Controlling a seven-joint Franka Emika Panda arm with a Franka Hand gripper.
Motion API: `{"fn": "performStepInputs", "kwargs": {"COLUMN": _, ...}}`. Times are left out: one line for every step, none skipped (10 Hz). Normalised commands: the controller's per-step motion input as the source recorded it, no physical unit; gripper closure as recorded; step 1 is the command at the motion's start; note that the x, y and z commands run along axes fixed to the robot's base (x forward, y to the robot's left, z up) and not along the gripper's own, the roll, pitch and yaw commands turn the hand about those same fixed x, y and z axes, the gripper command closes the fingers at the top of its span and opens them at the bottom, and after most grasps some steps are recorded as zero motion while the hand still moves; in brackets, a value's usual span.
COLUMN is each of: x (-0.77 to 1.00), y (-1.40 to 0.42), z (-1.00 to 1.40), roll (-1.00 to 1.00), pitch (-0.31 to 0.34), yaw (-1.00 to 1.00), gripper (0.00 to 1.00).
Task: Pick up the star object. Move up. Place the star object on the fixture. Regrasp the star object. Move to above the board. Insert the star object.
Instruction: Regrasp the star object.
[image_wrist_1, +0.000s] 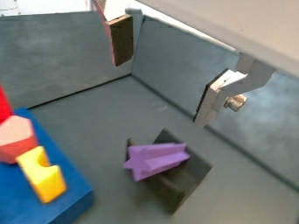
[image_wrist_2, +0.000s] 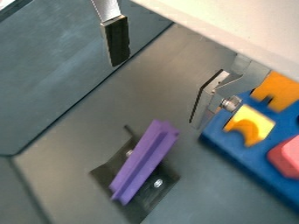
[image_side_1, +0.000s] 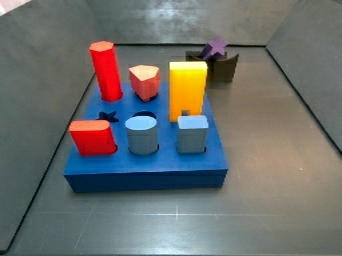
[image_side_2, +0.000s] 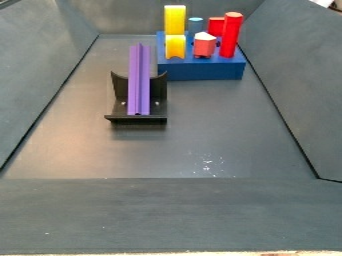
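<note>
Wrist view: pincer (image_wrist_1: 176, 74) spread wide, nothing between the silver plates, raised clear above the star (image_wrist_1: 156, 158). Star lying across the fixture (image_wrist_1: 181, 181), purple star-shaped end face toward the camera. Corner of the blue board (image_wrist_1: 65, 198) close by, with a red peg (image_wrist_1: 5, 105), a pink peg (image_wrist_1: 14, 140) and a yellow piece (image_wrist_1: 44, 172).

Wrist view: pincer (image_wrist_2: 163, 74) again spread and empty, one dark pad (image_wrist_2: 117, 41) showing. Star (image_wrist_2: 145, 160) seen lengthwise, resting on the fixture (image_wrist_2: 158, 194), free of both plates. Board (image_wrist_2: 260, 153) just beside, with a yellow piece (image_wrist_2: 250, 129) and an orange block (image_wrist_2: 281, 91).

Side view: pincer out of frame. Star (image_side_1: 213, 48) propped on the fixture (image_side_1: 225, 67) behind the board (image_side_1: 147, 170), near the far wall. Red peg (image_side_1: 104, 70) and yellow block (image_side_1: 187, 89) standing tall; an empty dark hole (image_side_1: 107, 117) between the red peg and a low red block (image_side_1: 92, 138).

Side view: pincer out of frame. Star (image_side_2: 139, 78) leaning against the fixture (image_side_2: 136, 112), tilted rather than flat, board (image_side_2: 201, 66) behind.

Judgement: placing step done; star parked on the fixture so that a fresh grip suited to insertion can be taken; regrasp next, pincer apparently positioned above for that.
</note>
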Motion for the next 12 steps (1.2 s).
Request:
{"fn": "performStepInputs", "kwargs": {"x": 0.05, "y": -0.02, "z": 0.00, "roll": 1.00, "pitch": 0.073, "yaw": 0.04, "gripper": 0.00}}
{"fn": "performStepInputs", "kwargs": {"x": 0.06, "y": -0.03, "z": 0.00, "roll": 1.00, "pitch": 0.088, "yaw": 0.05, "gripper": 0.00}}
{"fn": "performStepInputs", "kwargs": {"x": 0.07, "y": -0.03, "z": 0.00, "roll": 1.00, "pitch": 0.099, "yaw": 0.05, "gripper": 0.00}}
{"fn": "performStepInputs", "kwargs": {"x": 0.08, "y": -0.03, "z": 0.00, "roll": 1.00, "pitch": 0.126, "yaw": 0.07, "gripper": 0.00}}
{"fn": "performStepInputs", "kwargs": {"x": 0.10, "y": -0.04, "z": -0.01, "roll": 1.00, "pitch": 0.148, "yaw": 0.08, "gripper": 0.00}}
{"fn": "performStepInputs", "kwargs": {"x": 0.10, "y": -0.04, "z": 0.00, "roll": 1.00, "pitch": 0.179, "yaw": 0.11, "gripper": 0.00}}
{"fn": "performStepInputs", "kwargs": {"x": 0.09, "y": -0.04, "z": 0.00, "roll": 1.00, "pitch": 0.202, "yaw": 0.14, "gripper": 0.00}}
{"fn": "performStepInputs", "kwargs": {"x": 0.10, "y": -0.04, "z": 0.00, "roll": 0.96, "pitch": 0.223, "yaw": 0.19, "gripper": 0.00}}
{"fn": "performStepInputs", "kwargs": {"x": 0.10, "y": -0.05, "z": 0.00, "roll": 0.83, "pitch": 0.211, "yaw": 0.20, "gripper": 0.00}}
{"fn": "performStepInputs", "kwargs": {"x": 0.10, "y": -0.05, "z": -0.01, "roll": 0.64, "pitch": 0.181, "yaw": 0.22, "gripper": 0.00}}
{"fn": "performStepInputs", "kwargs": {"x": 0.10, "y": -0.05, "z": -0.01, "roll": 0.40, "pitch": 0.137, "yaw": 0.24, "gripper": 0.00}}
{"fn": "performStepInputs", "kwargs": {"x": 0.10, "y": -0.04, "z": 0.00, "roll": 0.26, "pitch": 0.101, "yaw": 0.24, "gripper": 0.00}}
